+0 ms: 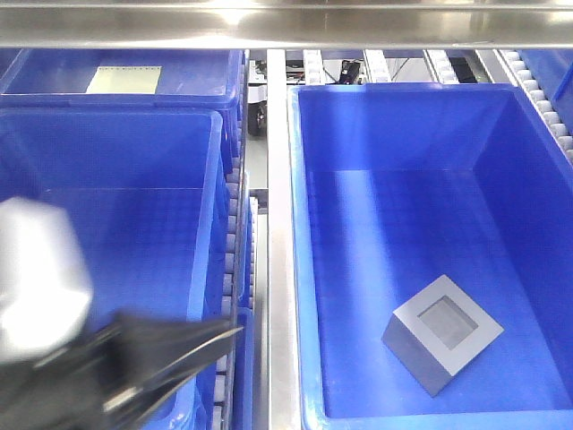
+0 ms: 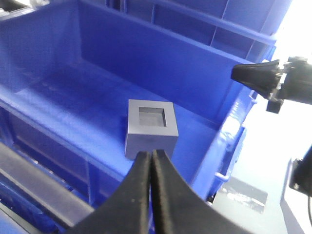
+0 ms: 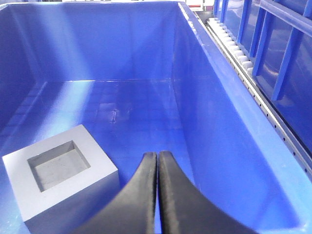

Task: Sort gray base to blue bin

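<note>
The gray base (image 1: 443, 333) lies on the floor of the right-hand blue bin (image 1: 403, 88), near its front, with the square recess facing up. In the left wrist view the gray base (image 2: 151, 127) sits just beyond my left gripper (image 2: 152, 153), which is shut and empty outside the blue bin (image 2: 195, 63). The front view shows that left gripper (image 1: 235, 333) as a blurred black shape left of the bin. My right gripper (image 3: 157, 155) is shut with nothing in it, outside the blue bin (image 3: 219, 126), right of the gray base (image 3: 58, 175) and apart from it.
A second blue tote (image 1: 107, 224) stands at the left, and behind it a third (image 1: 54, 85) holds a pale sheet (image 1: 125, 79). A metal rail (image 1: 277, 269) divides the totes. Conveyor rollers (image 1: 537, 90) run along the back right. A steel bar (image 1: 286, 27) crosses the top.
</note>
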